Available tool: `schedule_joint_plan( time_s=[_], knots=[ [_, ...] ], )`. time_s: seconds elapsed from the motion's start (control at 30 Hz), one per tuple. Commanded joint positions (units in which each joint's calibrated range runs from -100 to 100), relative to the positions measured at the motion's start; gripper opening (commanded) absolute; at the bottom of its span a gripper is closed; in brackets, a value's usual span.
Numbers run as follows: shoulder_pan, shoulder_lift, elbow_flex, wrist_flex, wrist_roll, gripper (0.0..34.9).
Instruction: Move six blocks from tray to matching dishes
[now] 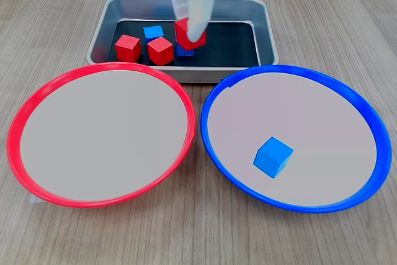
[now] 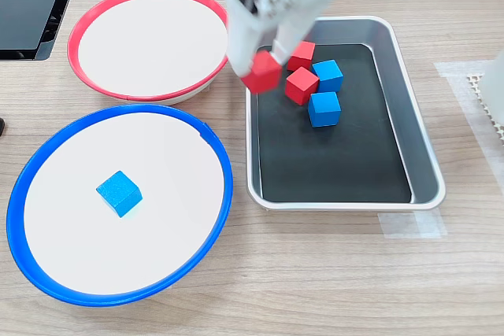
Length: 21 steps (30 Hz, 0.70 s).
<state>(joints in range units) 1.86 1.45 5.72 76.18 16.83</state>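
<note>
My gripper [image 1: 193,29] [image 2: 258,64] is shut on a red block [image 1: 184,35] [image 2: 264,76], held lifted over the tray [image 1: 265,26] [image 2: 331,163], near its wall on the red dish's side. On the tray's black bottom lie two red blocks [image 1: 128,48] [image 1: 160,50] and two blue blocks [image 2: 327,75] [image 2: 324,108]; in the first exterior view one blue block [image 1: 153,31] shows partly behind a red block and the other is mostly hidden under the held block. The red-rimmed dish [image 1: 99,134] [image 2: 146,45] holds nothing. A single blue block [image 1: 273,157] [image 2: 119,193] rests in the blue-rimmed dish [image 1: 310,107] [image 2: 177,186].
Black flat devices [image 2: 31,5] lie at the second exterior view's top left edge. A white perforated plate [image 2: 487,96] sits on tape at the second exterior view's right. Clear tape [image 2: 409,224] holds the tray's corner. Bare wooden tabletop [image 2: 315,289] surrounds the dishes.
</note>
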Motion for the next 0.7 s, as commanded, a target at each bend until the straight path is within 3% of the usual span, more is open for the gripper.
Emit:
schedule_joint_plan(
  time_s=[0.0, 0.17, 0.27, 0.33, 0.43, 0.47, 0.5, 0.57, 0.67],
  knots=[
    [5.7, 5.2, -14.6, -4.5, -6.2, 0.2],
    [10.1, 13.9, -19.4, -14.7, -6.8, 1.1],
    [11.2, 16.6, -20.0, -17.5, -5.5, 15.9],
    [11.6, 16.8, -19.9, -17.7, -5.0, 19.0],
    [11.7, 13.8, -17.1, -15.6, -4.2, 17.7],
    [11.6, 12.1, -15.4, -14.7, -4.1, 14.7],
    [11.3, 8.8, -12.6, -11.9, -3.8, 6.0],
    [10.8, 4.8, -8.8, -8.1, -3.6, 0.3],
    [9.0, -6.2, 6.0, -0.2, -3.2, 0.3]
  ],
)
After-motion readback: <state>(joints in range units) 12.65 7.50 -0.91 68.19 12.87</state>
